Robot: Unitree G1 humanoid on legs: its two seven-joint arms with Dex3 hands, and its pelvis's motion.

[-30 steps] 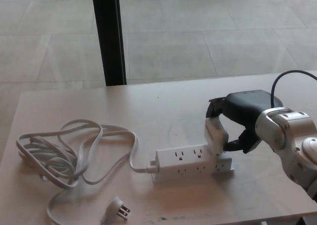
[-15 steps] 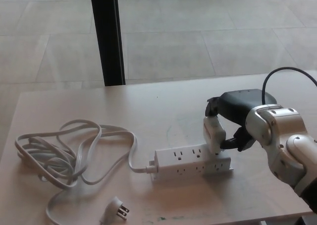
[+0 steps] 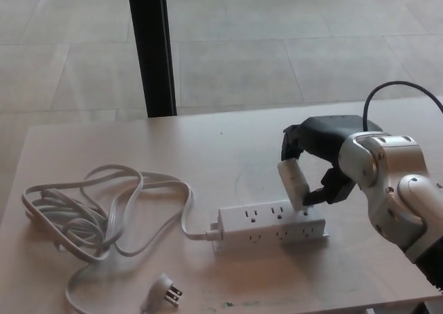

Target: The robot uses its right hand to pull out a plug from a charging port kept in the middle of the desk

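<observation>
Plug: I've got the white blocky plastic plug [image 3: 293,183] pinched in my black right hand [image 3: 320,163], tilted, its lower end just above the strip.
Strip: white rectangular multi-socket power strip [image 3: 271,225] lies right under my fingers on the pale wooden desk [image 3: 228,148].
Cord: looped white cable [image 3: 97,214] sprawls well off to the side, its pronged end [image 3: 165,291] loose near the desk edge.

pale desk [image 3: 104,144] with power strip [image 3: 271,225], cord [image 3: 97,210]

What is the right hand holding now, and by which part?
The right hand holds the white plug adapter by its top end and lower side, tilted, its lower end at the power strip.
</observation>
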